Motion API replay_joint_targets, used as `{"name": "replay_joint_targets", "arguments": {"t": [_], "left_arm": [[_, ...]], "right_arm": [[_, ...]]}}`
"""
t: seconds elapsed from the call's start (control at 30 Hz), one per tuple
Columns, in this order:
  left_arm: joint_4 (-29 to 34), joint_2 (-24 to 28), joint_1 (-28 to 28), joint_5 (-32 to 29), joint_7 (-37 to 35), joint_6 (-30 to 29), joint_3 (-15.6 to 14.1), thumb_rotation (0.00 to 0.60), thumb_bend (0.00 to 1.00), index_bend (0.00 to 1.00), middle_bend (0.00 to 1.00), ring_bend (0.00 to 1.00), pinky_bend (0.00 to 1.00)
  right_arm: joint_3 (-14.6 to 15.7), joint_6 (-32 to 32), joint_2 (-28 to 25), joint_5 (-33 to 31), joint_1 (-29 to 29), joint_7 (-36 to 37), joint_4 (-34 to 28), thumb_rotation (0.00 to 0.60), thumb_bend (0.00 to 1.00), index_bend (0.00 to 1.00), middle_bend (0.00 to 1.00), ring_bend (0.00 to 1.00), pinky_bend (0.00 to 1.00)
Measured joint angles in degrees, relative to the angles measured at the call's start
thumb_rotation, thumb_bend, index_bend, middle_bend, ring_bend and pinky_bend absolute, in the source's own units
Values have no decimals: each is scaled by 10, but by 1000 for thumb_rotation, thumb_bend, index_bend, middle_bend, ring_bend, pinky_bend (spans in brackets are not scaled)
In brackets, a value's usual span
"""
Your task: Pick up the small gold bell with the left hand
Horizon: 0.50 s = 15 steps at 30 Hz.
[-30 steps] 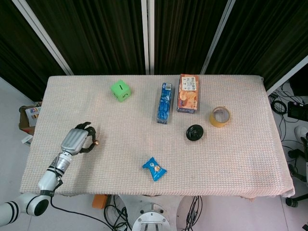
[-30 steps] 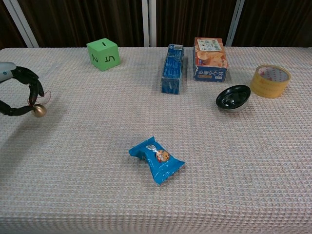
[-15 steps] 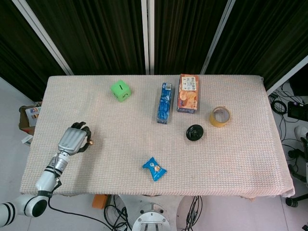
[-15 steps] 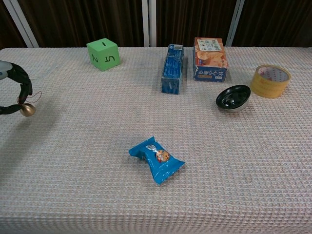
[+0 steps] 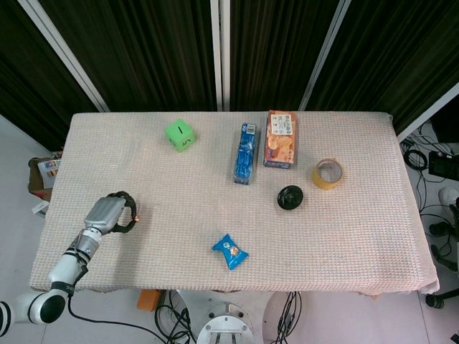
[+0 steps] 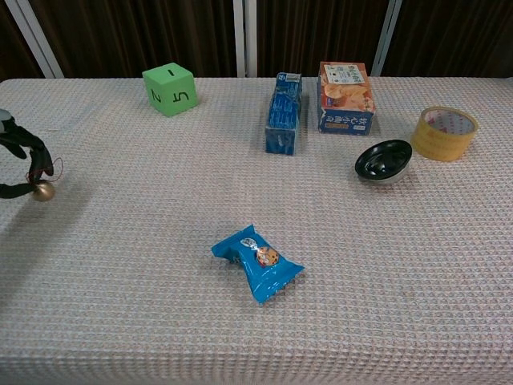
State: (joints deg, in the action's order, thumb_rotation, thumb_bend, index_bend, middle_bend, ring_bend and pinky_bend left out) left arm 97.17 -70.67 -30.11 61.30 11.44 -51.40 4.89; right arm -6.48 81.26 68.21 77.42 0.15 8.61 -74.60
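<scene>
The small gold bell (image 6: 42,191) sits pinched at the fingertips of the left hand (image 5: 109,215), out by the left edge of the counter (image 5: 344,236). It looks lifted clear of the cloth, since a shadow falls beside it, so the pick-up seems basically done. The fingers curl round in a hook, which probably keeps such a tiny round thing from rolling out. Everything else is well apart: the green die (image 6: 170,88) marked 5 and 2, and the blue snack packet (image 6: 256,262). The right hand isn't visible anywhere.
</scene>
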Motion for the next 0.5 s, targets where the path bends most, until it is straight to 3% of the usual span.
{"name": "replay_joint_targets", "arguments": {"t": [0.13, 0.33, 0.5], "left_arm": [[45, 18, -2, -12, 57, -28, 0, 600, 445, 732, 340, 172, 216], [51, 14, -3, -44, 86, -39, -2, 600, 446, 734, 341, 173, 216], [46, 4, -2, -38, 124, -108, 0, 600, 446, 733, 327, 172, 217]], "right_arm": [[1, -1, 2, 3, 1, -1, 0, 600, 188, 0, 0, 0, 0], [1, -1, 2, 1, 1, -3, -1, 600, 188, 0, 0, 0, 0], [2, 3, 0, 3, -1, -3, -1, 600, 188, 0, 0, 0, 0]]}}
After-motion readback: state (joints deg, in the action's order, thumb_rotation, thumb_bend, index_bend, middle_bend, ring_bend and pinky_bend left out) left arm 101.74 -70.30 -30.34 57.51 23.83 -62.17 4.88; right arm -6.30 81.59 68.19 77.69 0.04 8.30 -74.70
